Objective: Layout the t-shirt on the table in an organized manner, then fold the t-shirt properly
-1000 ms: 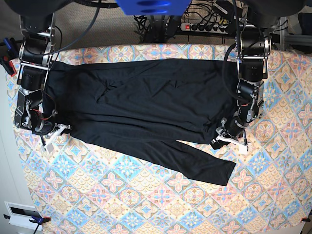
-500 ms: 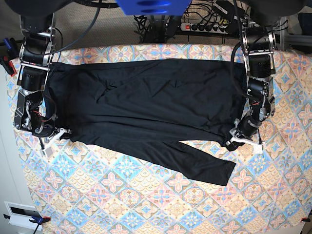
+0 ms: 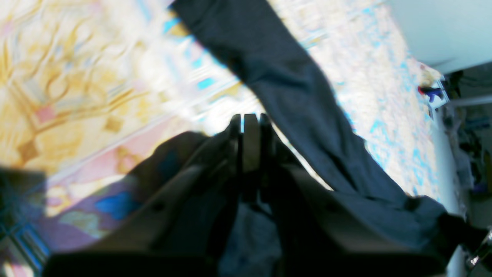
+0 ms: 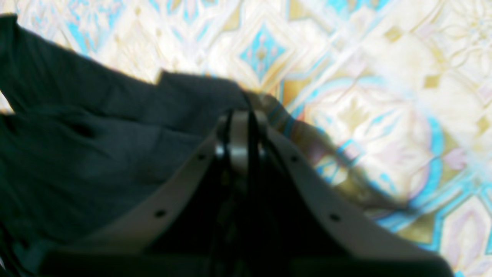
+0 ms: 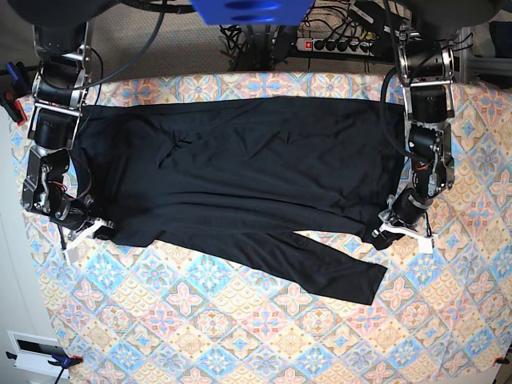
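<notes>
Both arms are seen swung outward since the earlier frame, the black t-shirt (image 5: 240, 192) stretched long-axis sideways across the table (image 5: 240, 336), its ends held inboard of each clenched gripper, left gripper (image 5: 394, 232) and right gripper (image 5: 86, 232) equally near, each seemingly pinching cloth.

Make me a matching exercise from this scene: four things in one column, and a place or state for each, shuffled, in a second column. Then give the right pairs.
Things:
1. t-shirt
2. left gripper
3. right gripper
4. power strip

Places or states:
A. shut, at the shirt's edge on the base view's left
B. behind the table, among cables
C. black, spread wide across the patterned cloth
D. shut, at the shirt's edge on the base view's right

Pairs: 1-C, 2-D, 3-A, 4-B
</notes>
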Controlling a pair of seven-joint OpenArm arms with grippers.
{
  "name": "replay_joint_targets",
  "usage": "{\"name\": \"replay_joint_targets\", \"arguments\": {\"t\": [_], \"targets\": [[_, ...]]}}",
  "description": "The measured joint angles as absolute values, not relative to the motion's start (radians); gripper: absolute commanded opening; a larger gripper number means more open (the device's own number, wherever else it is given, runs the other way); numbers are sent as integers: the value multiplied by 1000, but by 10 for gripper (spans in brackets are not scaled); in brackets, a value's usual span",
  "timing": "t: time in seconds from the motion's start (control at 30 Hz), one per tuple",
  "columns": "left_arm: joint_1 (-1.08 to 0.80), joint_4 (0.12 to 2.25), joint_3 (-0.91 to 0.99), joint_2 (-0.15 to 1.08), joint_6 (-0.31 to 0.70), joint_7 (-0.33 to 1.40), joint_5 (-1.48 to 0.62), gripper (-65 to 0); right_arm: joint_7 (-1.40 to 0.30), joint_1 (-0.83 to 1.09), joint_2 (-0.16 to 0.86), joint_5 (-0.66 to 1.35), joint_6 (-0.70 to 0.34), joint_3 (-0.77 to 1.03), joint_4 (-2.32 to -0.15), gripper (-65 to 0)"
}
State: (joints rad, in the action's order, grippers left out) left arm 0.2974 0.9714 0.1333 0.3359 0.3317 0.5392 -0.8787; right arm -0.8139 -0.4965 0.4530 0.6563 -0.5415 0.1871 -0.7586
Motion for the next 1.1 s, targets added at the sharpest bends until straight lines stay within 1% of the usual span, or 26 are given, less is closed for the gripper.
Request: {"name": "replay_joint_targets", "arguments": {"t": [0.1,0.2,0.33,0.43,0.6,0.8,0.93,1.1], "targets": [[250,1098,131,339,332,537,-878,-650,-814,-496,458,658,-542,256,-759,-650],[207,1202,130,355,341,537,-881,-650,-819,-496,463,654,-541,287,-762,-650],[155,1295,131,365,333,537,-878,-650,-822,-471,465,653,-541,305,-862,-650],[108,1359,129,385,339,539,-878,-650,-812,-403,465,662,-545,331,-950,-650],[50,1417,128,408,342,540,-872,-650,-821,-314,468,656,-544,384,-1017,-650],[1,1460,131,433,334,534,-872,-650,-813,-264,466,654,-542,451,-1022,-650],[-26,1490,129,447,340,540,-873,-650,-815,-247,466,654,-545,487,-1020,-650],[-32,1492,130,451,341,536,-873,-650,-811,-244,465,655,-545,486,-1019,-650]]}}
